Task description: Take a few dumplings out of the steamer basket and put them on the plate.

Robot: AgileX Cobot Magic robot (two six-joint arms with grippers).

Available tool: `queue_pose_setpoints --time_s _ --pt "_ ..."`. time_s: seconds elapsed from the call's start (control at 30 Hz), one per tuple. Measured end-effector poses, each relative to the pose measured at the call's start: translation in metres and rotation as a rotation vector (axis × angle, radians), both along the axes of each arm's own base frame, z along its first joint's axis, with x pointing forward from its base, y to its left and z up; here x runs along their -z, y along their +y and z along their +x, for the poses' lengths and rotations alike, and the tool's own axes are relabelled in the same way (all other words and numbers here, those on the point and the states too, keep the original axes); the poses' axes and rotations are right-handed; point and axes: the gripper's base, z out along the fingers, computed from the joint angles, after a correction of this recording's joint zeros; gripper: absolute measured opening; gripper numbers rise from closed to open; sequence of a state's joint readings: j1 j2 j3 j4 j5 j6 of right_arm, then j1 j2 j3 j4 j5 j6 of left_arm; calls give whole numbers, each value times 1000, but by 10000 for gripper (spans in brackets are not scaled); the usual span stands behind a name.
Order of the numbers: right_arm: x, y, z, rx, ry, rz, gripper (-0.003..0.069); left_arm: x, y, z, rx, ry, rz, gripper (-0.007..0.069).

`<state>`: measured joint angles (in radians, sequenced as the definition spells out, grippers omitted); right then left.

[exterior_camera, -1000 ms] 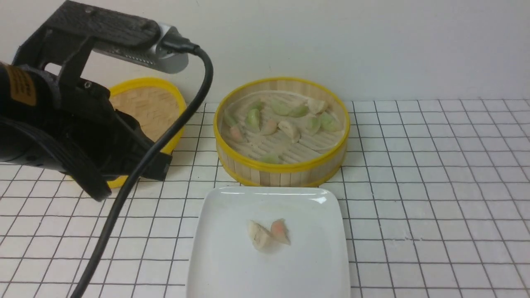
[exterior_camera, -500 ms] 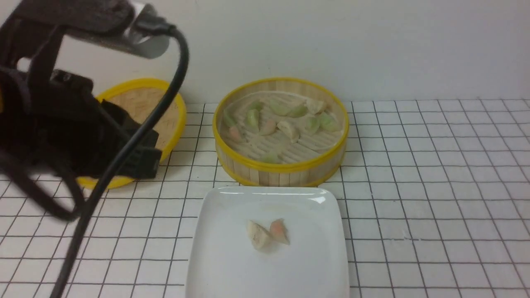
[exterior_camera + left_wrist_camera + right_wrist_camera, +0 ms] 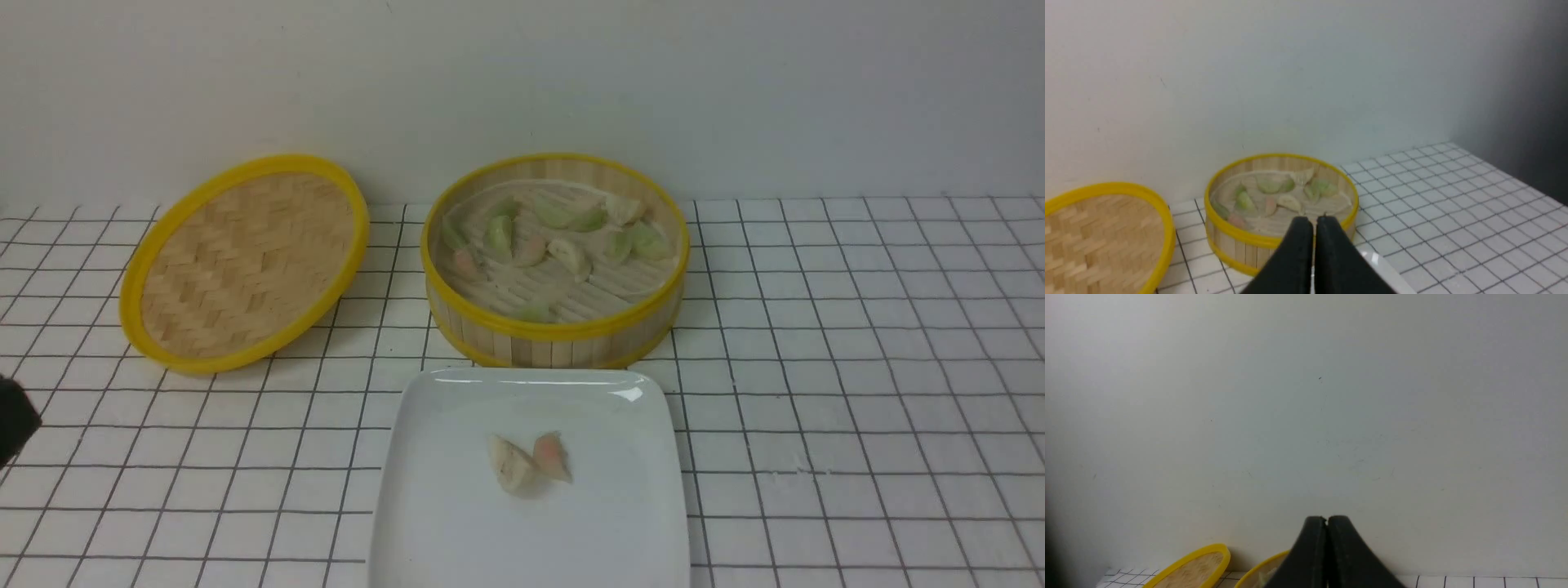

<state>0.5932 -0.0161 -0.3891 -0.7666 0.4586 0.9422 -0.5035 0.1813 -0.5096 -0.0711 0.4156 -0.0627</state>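
Note:
The steamer basket point(image 3: 555, 347) stands at the back centre and holds several dumplings point(image 3: 569, 255), green, cream and pink-orange. Just in front of it lies the white plate point(image 3: 457, 506) with two dumplings touching each other, a cream one point(image 3: 510, 463) and a pink-orange one point(image 3: 553, 456). My left gripper point(image 3: 1314, 222) is shut and empty, back from the basket point(image 3: 1237, 251) and off to the left of the plate. Only a dark bit of the left arm point(image 3: 12, 420) shows in the front view. My right gripper point(image 3: 1327, 520) is shut and empty, raised and facing the wall, with the basket rim point(image 3: 1265, 565) below it.
The flat woven lid point(image 3: 245, 261) with a yellow rim leans tilted to the left of the basket, also seen as lid point(image 3: 1098, 237) and lid point(image 3: 1192, 567). A white wall runs behind the tiled table.
My left arm has pulled back to the left and almost out of the front view, uncovering the lid. The dumplings, basket and plate have not moved.

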Motion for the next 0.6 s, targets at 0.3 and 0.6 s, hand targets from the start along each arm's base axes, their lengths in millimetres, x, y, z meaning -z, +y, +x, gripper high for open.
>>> queue_pose_setpoints --time_s 0.3,0.6 --pt "0 0 0 1 -1 -3 -15 7 10 -19 -2 -82 -34 -6" --pt "0 0 0 1 -1 -4 -15 46 7 -4 -81 -50 110 -6"
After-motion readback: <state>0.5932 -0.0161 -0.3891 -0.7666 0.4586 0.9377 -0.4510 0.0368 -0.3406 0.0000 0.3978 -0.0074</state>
